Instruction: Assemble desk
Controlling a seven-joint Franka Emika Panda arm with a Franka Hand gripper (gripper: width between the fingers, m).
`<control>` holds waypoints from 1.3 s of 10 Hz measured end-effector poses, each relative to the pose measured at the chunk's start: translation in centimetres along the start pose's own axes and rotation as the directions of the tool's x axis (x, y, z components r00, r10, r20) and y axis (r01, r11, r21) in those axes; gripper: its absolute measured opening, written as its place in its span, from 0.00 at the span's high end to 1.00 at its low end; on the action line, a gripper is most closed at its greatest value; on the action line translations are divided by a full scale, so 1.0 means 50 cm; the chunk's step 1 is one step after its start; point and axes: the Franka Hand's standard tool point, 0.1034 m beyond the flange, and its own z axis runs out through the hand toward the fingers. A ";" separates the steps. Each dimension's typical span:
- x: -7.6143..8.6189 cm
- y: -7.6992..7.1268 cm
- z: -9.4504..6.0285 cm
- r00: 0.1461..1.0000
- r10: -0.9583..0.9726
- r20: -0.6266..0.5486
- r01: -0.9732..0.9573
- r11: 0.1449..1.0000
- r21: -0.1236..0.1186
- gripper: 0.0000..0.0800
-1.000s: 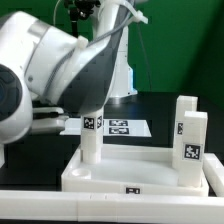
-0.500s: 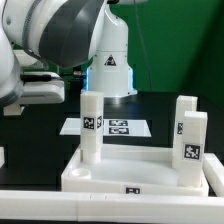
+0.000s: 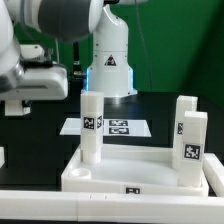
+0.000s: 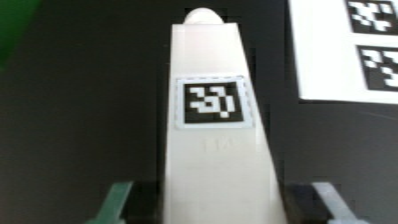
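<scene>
In the wrist view a white square leg (image 4: 217,140) with a black-and-white tag runs away from my gripper (image 4: 222,208), rounded tip at the far end. Its near end sits between the fingers (image 4: 121,200), which are shut on it. In the exterior view the white desk tabletop (image 3: 110,180) lies rim-up. One leg (image 3: 92,125) stands at its corner on the exterior view's left. Two more legs (image 3: 185,112) (image 3: 192,150) stand on the exterior view's right. My arm (image 3: 40,60) hangs above the exterior view's left, and the fingers are mostly hidden by the hand and the held leg.
The marker board (image 3: 115,127) lies flat on the black table behind the tabletop, and its tags (image 4: 365,50) also show beside the held leg. The robot's white base (image 3: 108,70) stands behind it. A long white rail (image 3: 100,210) runs along the front edge.
My arm has swung up and toward the exterior view's left, uncovering the standing leg and the robot's base. The tabletop and its three legs have not moved.
</scene>
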 end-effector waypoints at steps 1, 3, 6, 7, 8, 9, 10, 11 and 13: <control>0.009 -0.009 -0.017 0.998 0.040 -0.047 -0.039 0.999 0.013 0.64; 0.031 -0.015 -0.044 0.965 0.027 -0.261 -0.027 1.000 0.003 0.64; 0.031 -0.005 -0.051 0.901 0.030 -0.433 -0.043 0.999 -0.021 0.64; 0.021 -0.026 -0.069 0.889 0.045 -0.455 -0.050 0.999 0.000 0.64; 0.023 -0.049 -0.106 0.861 0.057 -0.506 -0.048 0.998 0.031 0.64; 0.025 -0.065 -0.138 0.824 0.061 -0.563 -0.047 0.998 0.040 0.64; 0.028 -0.078 -0.161 0.798 0.070 -0.598 -0.057 0.998 0.040 0.64; 0.036 -0.078 -0.171 0.753 0.055 -0.656 -0.061 0.998 0.014 0.64; 0.038 -0.062 -0.167 0.684 0.050 -0.727 -0.082 0.997 -0.009 0.64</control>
